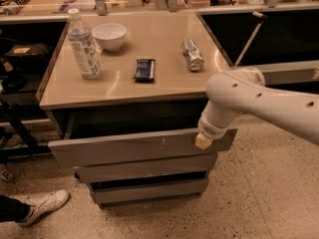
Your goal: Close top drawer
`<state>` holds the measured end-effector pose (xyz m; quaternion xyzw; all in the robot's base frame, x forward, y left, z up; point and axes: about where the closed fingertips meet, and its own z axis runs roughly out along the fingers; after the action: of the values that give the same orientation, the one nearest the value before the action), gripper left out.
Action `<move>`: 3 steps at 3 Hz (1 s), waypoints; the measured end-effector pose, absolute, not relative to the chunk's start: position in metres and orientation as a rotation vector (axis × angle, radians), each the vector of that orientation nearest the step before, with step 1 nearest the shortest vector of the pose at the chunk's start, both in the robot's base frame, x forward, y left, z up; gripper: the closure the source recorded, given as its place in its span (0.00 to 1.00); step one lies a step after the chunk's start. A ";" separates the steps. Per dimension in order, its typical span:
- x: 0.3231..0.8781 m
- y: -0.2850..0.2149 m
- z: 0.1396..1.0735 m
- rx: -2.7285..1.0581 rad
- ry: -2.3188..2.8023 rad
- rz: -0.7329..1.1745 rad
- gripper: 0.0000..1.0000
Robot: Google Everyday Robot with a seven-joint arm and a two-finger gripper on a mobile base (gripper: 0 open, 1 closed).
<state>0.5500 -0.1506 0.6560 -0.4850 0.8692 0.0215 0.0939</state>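
The top drawer (124,151) is a wide grey drawer under the tan tabletop. It stands pulled out, with its dark inside showing above the front panel and small white scuffs right of centre. My gripper (203,141) is at the end of the white arm (259,103), which reaches in from the right. Its tan tip is against the right end of the drawer's front panel, near the top edge.
Two other grey drawer fronts (147,169) sit below, pushed in. On the tabletop (164,86) stand a water bottle (84,46) and a white bowl (109,35), and a dark snack bar (144,69) and a can (192,54) lie flat. A person's white shoe (42,206) is on the floor at lower left.
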 end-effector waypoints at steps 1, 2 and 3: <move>0.569 -0.144 0.655 -1.450 2.567 0.033 1.00; 0.570 -0.144 0.655 -1.451 2.566 0.032 0.81; 0.570 -0.144 0.655 -1.451 2.566 0.032 0.58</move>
<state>0.5697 -0.1436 0.6552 -0.4900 0.8663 0.0108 0.0965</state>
